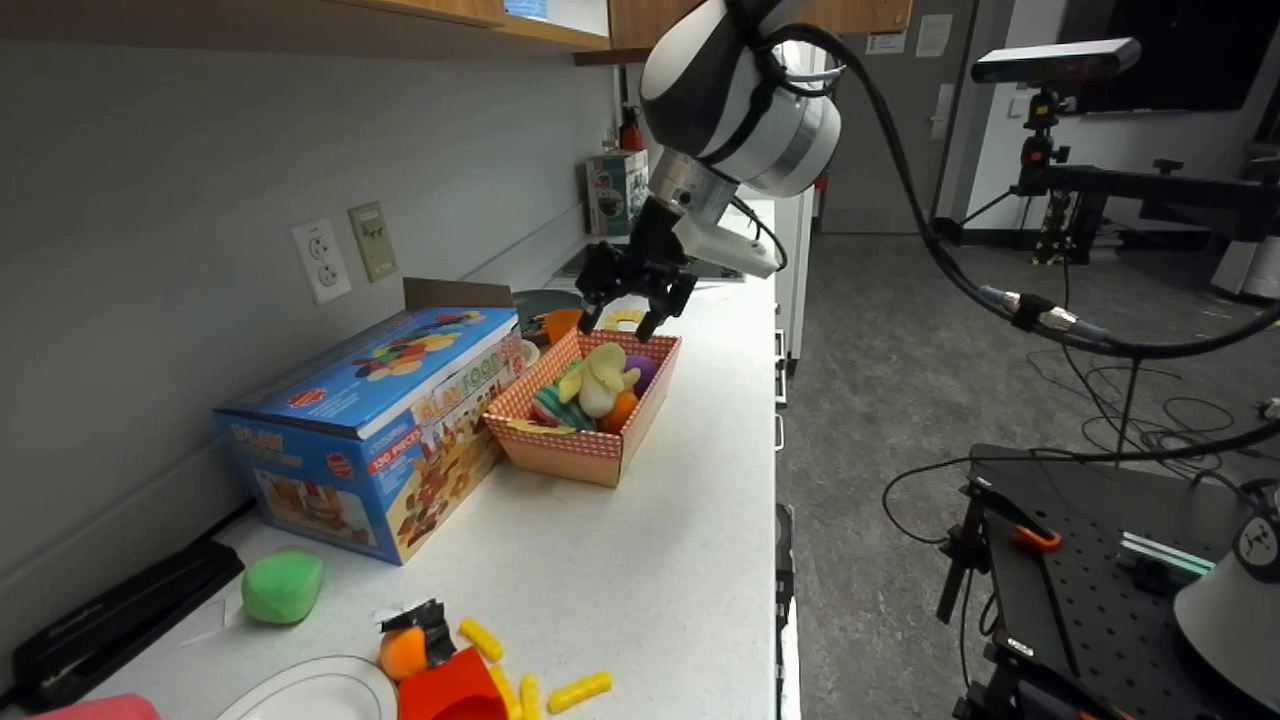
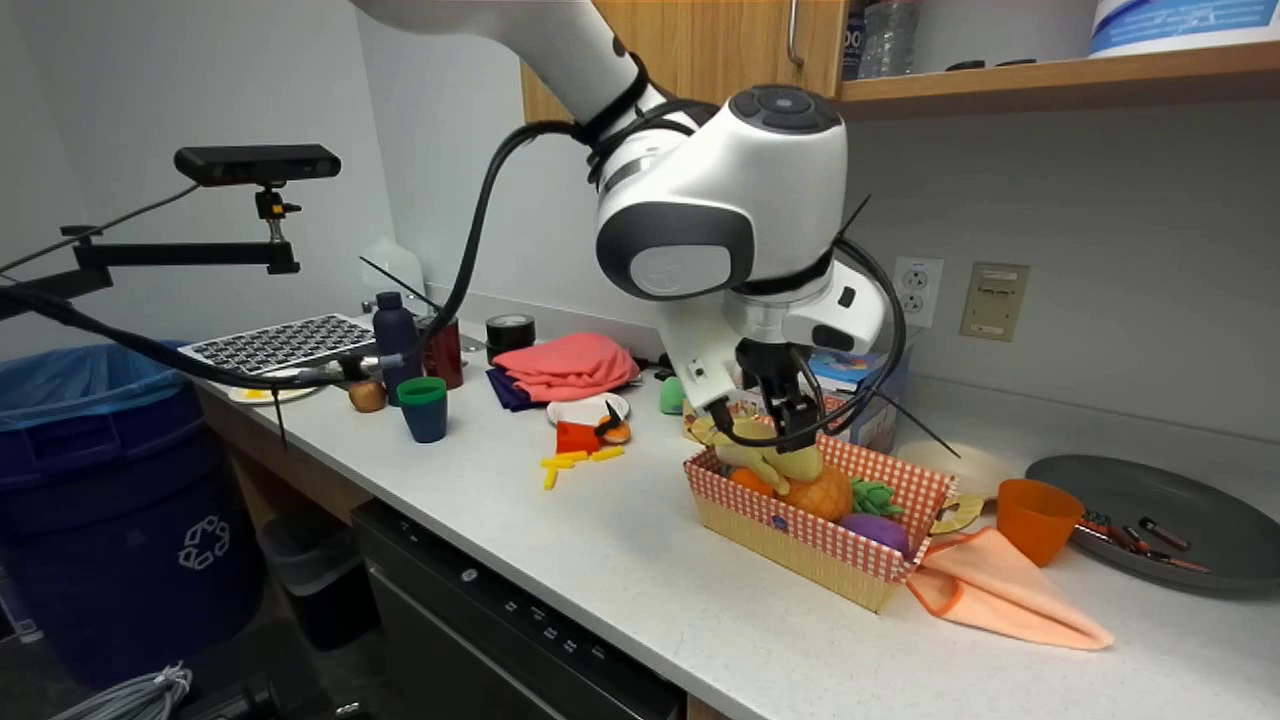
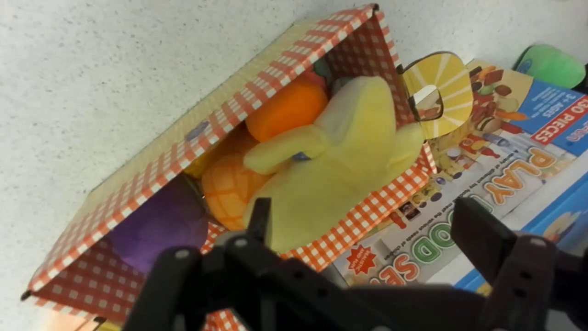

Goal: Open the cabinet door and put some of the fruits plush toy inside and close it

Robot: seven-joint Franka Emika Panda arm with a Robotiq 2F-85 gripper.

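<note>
Jaws spread wide, plush fruits (image 3: 326, 179) near, in basket (image 3: 275, 78)

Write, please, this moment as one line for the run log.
claw: open, over edge of basket | held: nothing | banana plush, purple plush: in basket | contact with banana plush: unclear

Got basket (image 2: 790, 545) on counter (image 2: 600, 520) right of centre in an exterior view, plush fruits (image 2: 820, 492) inside. See cloth (image 2: 1010, 595) just right of basket, cup (image 2: 1040, 520) behind cloth, pan (image 2: 1220, 490) at right edge. Got cabinet door (image 2: 720, 50) at top centre, bin (image 2: 110, 530) at left edge, left of counter. In an exterior view, see box (image 1: 370, 420) just left of basket, plate (image 1: 310, 695) at bottom left. In wrist view, see banana (image 3: 321, 184) mid-frame in basket, partly over pineapple (image 3: 225, 193), box to lower right of basket.
</note>
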